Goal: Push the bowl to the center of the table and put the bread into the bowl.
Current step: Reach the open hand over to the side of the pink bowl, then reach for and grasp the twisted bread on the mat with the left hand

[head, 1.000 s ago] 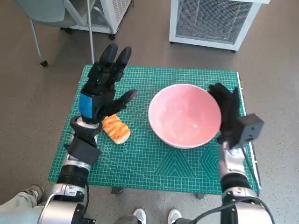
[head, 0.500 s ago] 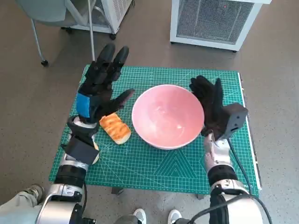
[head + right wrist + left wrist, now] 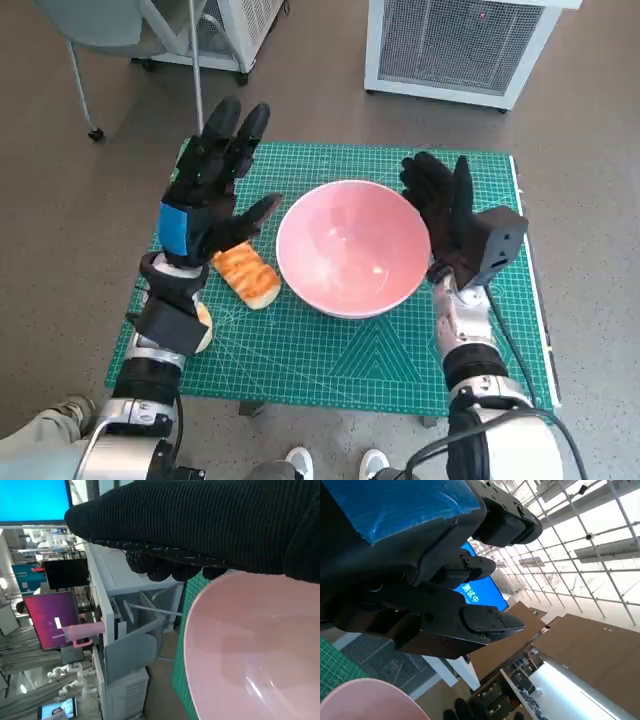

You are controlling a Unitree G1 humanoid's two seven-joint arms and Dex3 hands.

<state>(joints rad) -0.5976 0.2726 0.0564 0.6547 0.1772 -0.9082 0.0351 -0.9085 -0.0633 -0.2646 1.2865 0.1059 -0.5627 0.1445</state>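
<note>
The right hand, in its black knitted glove, stands upright against the bowl's right side with its fingers together and pointing away from the robot; it grips nothing, its palm flat to the rim. In the right wrist view the glove runs as a dark band right over the pink rim, so close that I cannot see a gap between them.

The left hand, black with blue tape over its back, is raised above the left part of the desk, fingers apart and stretched away from the robot, thumb angled toward the bowl. It holds nothing. The left wrist view shows those fingers splayed in open air, with a curve of the pink rim below them.

The bowl is pink, wide and empty, sitting upright about in the middle of the green cutting mat that covers the desk. The bread, a golden oblong piece, lies on the mat just beside the bowl's left side, partly under the left hand, which is lifted clear of it.

Beyond the desk's far edge stands a white unit with a grille front, and at the far left a chair on castors. A pair of white shoes shows at the near edge.
</note>
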